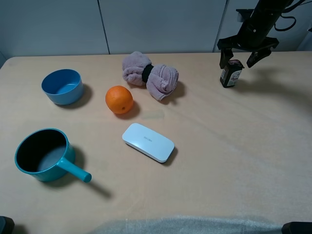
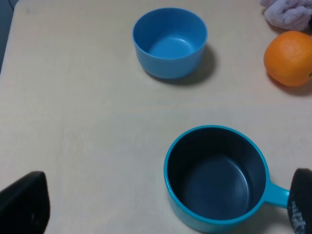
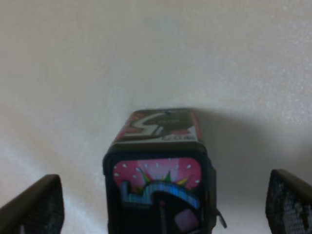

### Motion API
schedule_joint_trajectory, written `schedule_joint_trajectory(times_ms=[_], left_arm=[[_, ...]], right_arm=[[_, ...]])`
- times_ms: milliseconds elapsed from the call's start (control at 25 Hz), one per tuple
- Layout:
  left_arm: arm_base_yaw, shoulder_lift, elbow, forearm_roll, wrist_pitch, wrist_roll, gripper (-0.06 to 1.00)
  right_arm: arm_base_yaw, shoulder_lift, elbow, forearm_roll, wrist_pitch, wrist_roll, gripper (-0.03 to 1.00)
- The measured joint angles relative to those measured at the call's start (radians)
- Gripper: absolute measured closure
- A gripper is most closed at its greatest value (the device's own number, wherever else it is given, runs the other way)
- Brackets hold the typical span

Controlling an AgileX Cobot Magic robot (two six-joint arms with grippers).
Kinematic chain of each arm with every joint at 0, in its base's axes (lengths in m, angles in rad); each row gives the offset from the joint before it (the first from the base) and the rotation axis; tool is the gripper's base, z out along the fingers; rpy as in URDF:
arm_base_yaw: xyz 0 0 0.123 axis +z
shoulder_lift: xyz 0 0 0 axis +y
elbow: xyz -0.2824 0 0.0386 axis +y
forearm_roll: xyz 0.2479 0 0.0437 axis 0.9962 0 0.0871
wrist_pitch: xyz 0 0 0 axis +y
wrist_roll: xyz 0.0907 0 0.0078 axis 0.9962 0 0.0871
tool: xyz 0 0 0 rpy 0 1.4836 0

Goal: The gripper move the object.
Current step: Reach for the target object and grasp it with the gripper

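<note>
Object (image 3: 158, 170): small dark box with a red-pink top and white label. It stood upright at the far right of the desk (image 1: 234, 161), well apart from every other item. We judged it light, rigid and smooth-sided, so probably a little slick. Being tall on a narrow base, it looked easy to tip. We reckoned the soundest hold lay across its two flat sides, somewhat below the top. Right tool (image 1: 238, 59): spread wide, one finger on either side of the box's upper part with gaps showing, and gripping nothing. Left tool (image 2: 161, 207): likewise spread and empty, held up off the near side of the teal pot (image 1: 51, 173). Containers: we found the blue bowl (image 1: 63, 96) empty, and the handled teal pot, dark inside, empty too. We also logged an orange (image 1: 119, 99), a rolled mauve towel (image 1: 150, 74) with a black band, and a flat white case (image 1: 147, 142) at mid-desk, none touching the box.
</note>
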Motion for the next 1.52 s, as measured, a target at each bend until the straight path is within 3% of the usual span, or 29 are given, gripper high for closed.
schedule_joint_trajectory(times_ms=[1520], left_arm=[[0.000, 0.000, 0.000, 0.000, 0.000, 0.000, -0.05]], right_arm=[[0.020, 0.114, -0.051, -0.007, 0.053, -0.003, 0.33]])
